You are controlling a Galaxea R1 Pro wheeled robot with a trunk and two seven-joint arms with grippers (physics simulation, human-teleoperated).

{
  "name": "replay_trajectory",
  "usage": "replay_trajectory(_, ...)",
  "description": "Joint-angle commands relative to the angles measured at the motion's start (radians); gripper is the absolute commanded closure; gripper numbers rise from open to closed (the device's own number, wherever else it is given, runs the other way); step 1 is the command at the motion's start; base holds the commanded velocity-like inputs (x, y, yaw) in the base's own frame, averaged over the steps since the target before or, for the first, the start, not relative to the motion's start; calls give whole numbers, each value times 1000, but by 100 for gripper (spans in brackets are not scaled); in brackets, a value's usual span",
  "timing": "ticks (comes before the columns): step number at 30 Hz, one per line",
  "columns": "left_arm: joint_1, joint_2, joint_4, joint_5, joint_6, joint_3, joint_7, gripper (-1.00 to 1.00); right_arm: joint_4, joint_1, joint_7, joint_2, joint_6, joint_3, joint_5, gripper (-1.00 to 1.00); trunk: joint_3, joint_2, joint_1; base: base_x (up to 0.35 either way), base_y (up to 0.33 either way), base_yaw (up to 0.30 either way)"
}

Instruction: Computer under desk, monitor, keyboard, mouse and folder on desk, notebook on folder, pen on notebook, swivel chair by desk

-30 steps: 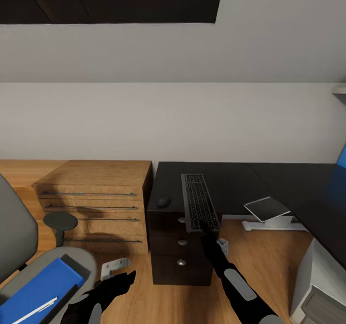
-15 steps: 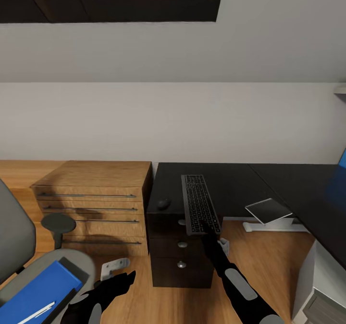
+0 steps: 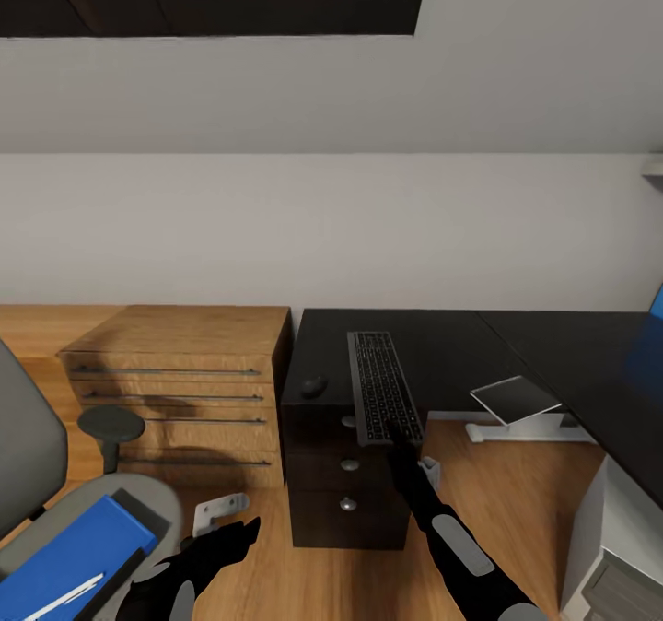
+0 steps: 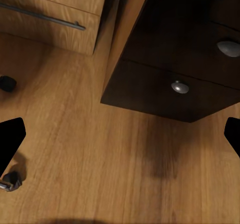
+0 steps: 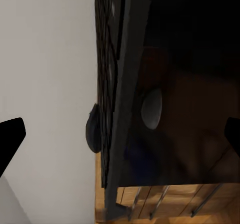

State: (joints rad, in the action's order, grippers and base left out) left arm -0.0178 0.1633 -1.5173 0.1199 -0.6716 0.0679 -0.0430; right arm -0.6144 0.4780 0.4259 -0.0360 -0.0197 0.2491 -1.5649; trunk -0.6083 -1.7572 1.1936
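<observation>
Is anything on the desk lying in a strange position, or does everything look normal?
The keyboard lies lengthwise from back to front, and its near end sticks out over the desk edge above the drawer unit. The right end effector is at that overhanging end. The mouse sits flat beside it.

1. In the head view the left arm enters at the lower left of the frame, black with grey panels, angled up and to the right.
2. The left gripper sits low in the frame, left of centre; its dark fingers point to the upper right and lie close together from this angle.
3. In the left wrist view its fingertips show as black wedges at opposite edges of the frame, spread wide with nothing between them.
4. The right arm rises from the bottom right of the head view, slanting up and left.
5. The right gripper tapers to a dark tip just below the middle of the frame.
6. In the right wrist view its fingertips stand far apart at the frame's edges.
</observation>
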Motion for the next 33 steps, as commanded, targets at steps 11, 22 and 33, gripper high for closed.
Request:
replay_trajectory(11,-1,1,0,10,-6,3,-3,-100,1,1,5,1,-2,2,-10,-100,-4,-8,4,0,0,0)
replay_trajectory(22,-1,-1,4,9,-5,3,-2,-100,1,1,5,1,-2,2,-10,-100,-4,-8,4,123,0,0)
replay_trajectory(33,-1,-1,5,9,-5,3,-2,-100,-1,1,-2,7,-2,3,-8,100,-4,-8,4,14,0,0)
